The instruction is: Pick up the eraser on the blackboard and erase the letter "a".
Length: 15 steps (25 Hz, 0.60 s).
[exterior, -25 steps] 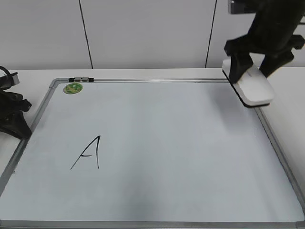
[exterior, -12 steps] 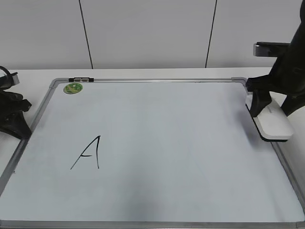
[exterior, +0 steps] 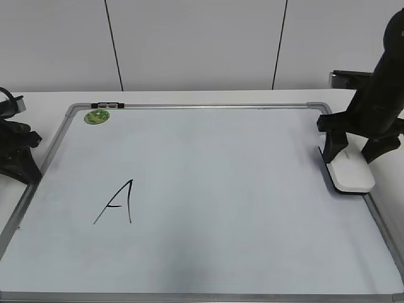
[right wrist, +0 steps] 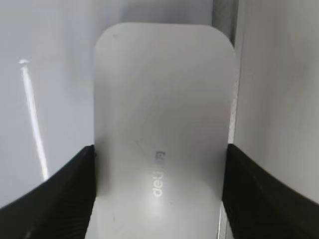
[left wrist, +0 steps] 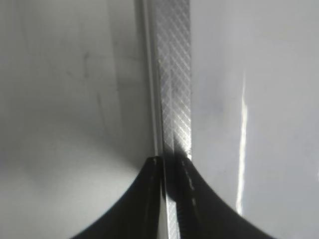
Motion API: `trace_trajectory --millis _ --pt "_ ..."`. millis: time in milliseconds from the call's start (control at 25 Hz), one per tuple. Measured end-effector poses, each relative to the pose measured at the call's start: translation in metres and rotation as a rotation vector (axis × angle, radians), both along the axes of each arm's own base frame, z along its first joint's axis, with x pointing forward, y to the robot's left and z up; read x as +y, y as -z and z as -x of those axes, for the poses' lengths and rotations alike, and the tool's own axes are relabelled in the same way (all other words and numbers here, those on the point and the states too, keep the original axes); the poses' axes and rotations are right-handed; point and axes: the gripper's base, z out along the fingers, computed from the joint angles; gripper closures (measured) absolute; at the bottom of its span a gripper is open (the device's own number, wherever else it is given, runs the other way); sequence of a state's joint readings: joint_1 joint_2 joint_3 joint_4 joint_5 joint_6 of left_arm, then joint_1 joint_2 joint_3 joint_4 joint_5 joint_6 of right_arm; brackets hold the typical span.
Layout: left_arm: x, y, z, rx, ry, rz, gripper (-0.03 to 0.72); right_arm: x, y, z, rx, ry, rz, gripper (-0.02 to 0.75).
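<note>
The white eraser (exterior: 350,172) lies at the right edge of the blackboard (exterior: 221,189), between the fingers of my right gripper (exterior: 348,156). In the right wrist view both black fingers press the eraser's (right wrist: 162,124) sides, so my right gripper (right wrist: 158,194) is shut on it. No small cursive "a" shows on the board. The only letter in sight is a large capital "A" (exterior: 117,202) at the lower left. My left gripper (exterior: 19,158) rests at the board's left edge. In its own view it (left wrist: 172,164) is shut and empty over the board's metal frame (left wrist: 174,74).
A round green magnet (exterior: 96,117) sits at the board's top left corner. The board's grey frame (right wrist: 224,15) runs along the eraser's right side. The white table (exterior: 385,126) lies beyond the frame on the right.
My right gripper carried the eraser from high above the board's top right corner to the right, then down onto the board's right edge. The left arm has not moved.
</note>
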<state>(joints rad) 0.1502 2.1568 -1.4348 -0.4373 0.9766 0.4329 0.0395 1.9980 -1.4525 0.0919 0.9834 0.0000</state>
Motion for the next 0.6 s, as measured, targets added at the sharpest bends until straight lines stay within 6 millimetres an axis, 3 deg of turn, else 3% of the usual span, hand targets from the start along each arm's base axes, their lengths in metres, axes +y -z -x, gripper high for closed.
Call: trace_trajectory --millis 200,600 --pt "0.0 0.0 0.0 0.0 0.0 0.0 0.63 0.0 0.016 -0.003 0.025 0.001 0.002 0.216" --pt "0.0 0.0 0.0 0.0 0.0 0.0 0.63 -0.001 0.017 -0.006 0.006 -0.006 0.019 0.214"
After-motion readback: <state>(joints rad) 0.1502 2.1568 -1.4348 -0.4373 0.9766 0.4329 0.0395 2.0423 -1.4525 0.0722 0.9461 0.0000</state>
